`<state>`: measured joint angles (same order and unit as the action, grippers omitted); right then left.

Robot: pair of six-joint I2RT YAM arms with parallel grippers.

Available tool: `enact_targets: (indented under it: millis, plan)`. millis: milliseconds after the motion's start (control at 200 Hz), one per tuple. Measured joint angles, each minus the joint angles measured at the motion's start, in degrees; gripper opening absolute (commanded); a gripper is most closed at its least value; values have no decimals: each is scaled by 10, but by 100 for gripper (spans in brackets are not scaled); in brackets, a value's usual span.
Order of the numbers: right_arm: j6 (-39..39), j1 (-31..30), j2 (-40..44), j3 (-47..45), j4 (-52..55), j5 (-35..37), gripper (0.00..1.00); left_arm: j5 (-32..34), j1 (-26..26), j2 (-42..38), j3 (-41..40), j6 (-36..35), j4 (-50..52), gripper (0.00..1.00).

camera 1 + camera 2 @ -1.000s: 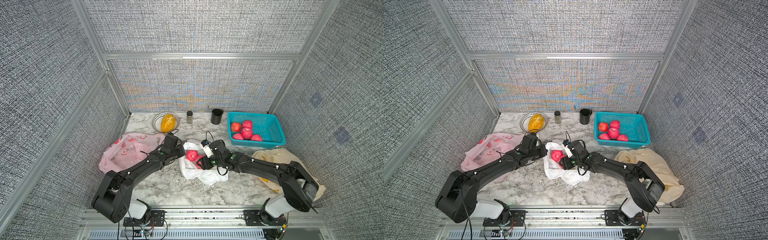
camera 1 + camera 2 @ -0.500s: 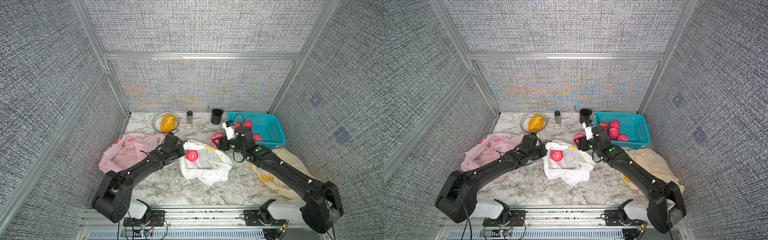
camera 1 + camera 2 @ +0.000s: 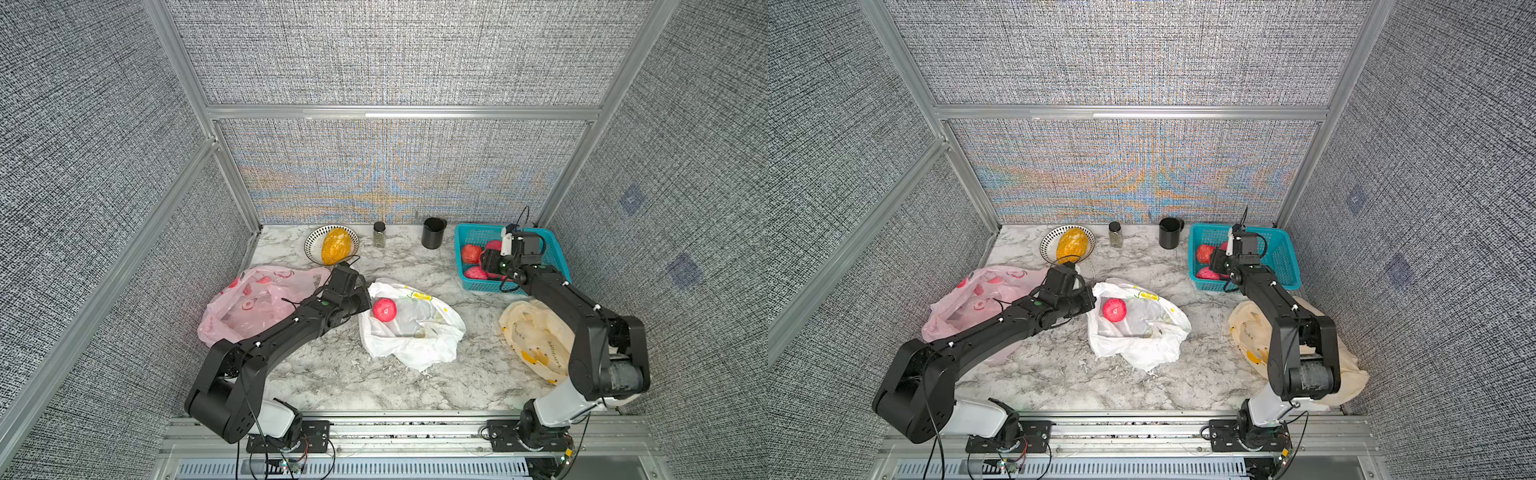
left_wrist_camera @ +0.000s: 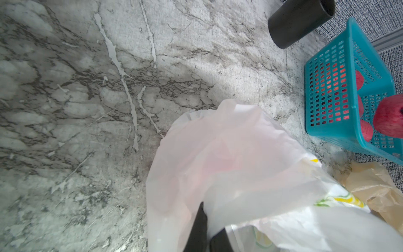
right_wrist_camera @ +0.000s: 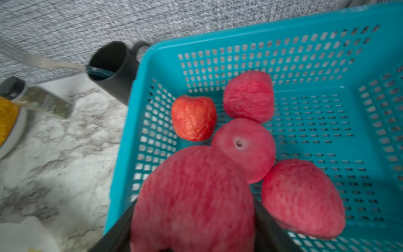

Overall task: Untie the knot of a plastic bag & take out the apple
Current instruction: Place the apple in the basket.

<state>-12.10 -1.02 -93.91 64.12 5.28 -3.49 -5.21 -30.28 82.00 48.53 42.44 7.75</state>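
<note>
The white plastic bag lies open mid-table in both top views, with one red apple showing in its mouth. My left gripper is shut on the bag's left rim; in the left wrist view its dark fingers pinch the white film. My right gripper is shut on a second red apple and holds it above the left end of the blue basket. The top views mostly hide that apple behind the right gripper.
Several red apples lie in the blue basket. A black cup, a spice jar and a bowl with yellow fruit stand along the back. A pink bag lies left, a yellowish bag right.
My right arm has carried an apple out of the white bag, to the right and back, to above the basket. The left gripper has stayed on the bag's rim.
</note>
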Motion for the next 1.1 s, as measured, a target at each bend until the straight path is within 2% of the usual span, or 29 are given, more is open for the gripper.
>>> enact_targets:
  millis: [220,516,861,1096]
  plan:
    - [4,16,-53,5,-30,-12,69,-4,-1,0,3,-2,1,8]
    - [8,19,-80,5,-41,-16,87,-8,-3,2,4,-2,1,8]
    - [15,17,-27,3,-35,-27,98,-8,-8,12,9,-2,1,8]
    - [19,-20,53,-4,-18,-62,98,-8,-10,15,10,-2,1,8]
